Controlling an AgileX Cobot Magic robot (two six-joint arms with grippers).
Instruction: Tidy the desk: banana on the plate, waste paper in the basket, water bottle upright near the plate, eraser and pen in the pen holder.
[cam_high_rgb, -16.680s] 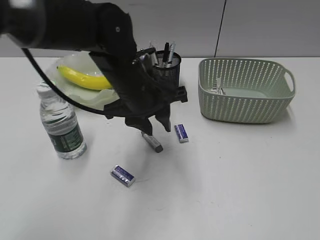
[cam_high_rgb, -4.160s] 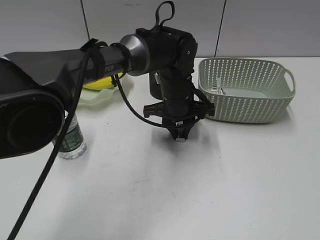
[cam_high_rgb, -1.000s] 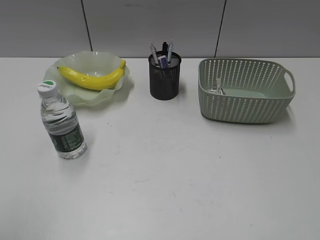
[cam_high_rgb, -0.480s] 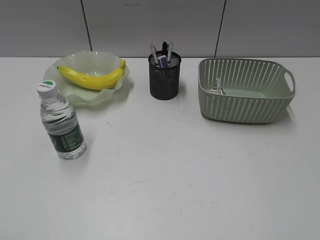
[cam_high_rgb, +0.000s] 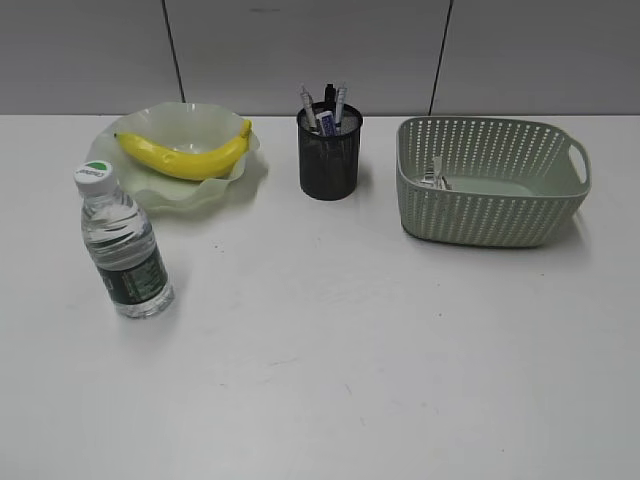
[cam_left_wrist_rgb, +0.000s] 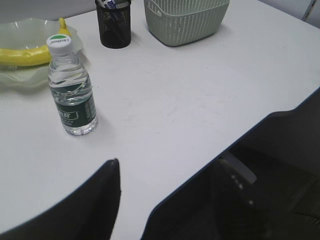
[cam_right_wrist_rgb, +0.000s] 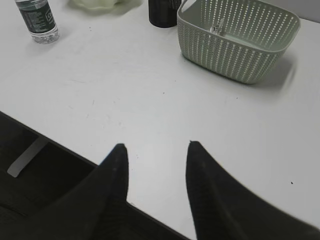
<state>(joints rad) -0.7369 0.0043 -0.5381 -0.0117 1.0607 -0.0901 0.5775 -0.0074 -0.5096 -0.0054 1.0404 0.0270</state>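
The banana (cam_high_rgb: 185, 155) lies in the green ruffled plate (cam_high_rgb: 175, 115). The water bottle (cam_high_rgb: 125, 245) stands upright in front of the plate. The black mesh pen holder (cam_high_rgb: 330, 160) holds pens (cam_high_rgb: 340, 100) and an eraser (cam_high_rgb: 326, 122). The waste paper (cam_high_rgb: 435, 175) lies in the sage basket (cam_high_rgb: 490, 215). Neither gripper shows in the exterior view. My left gripper (cam_left_wrist_rgb: 150, 170) hovers at the desk's near edge, open and empty, with one finger lost against the dark below. My right gripper (cam_right_wrist_rgb: 156, 145) is open and empty above the near edge.
The left wrist view shows the bottle (cam_left_wrist_rgb: 72, 95), the banana (cam_left_wrist_rgb: 25, 55), the pen holder (cam_left_wrist_rgb: 115, 30) and the basket (cam_left_wrist_rgb: 187, 20). The right wrist view shows the basket (cam_right_wrist_rgb: 235, 55) and the bottle (cam_right_wrist_rgb: 37, 20). The desk edge (cam_right_wrist_rgb: 65, 147) drops to dark space.
Earlier, two erasers and a pen lay on the desk and my left arm worked by the pen holder. Now they are off the desk and the arm is out of view.
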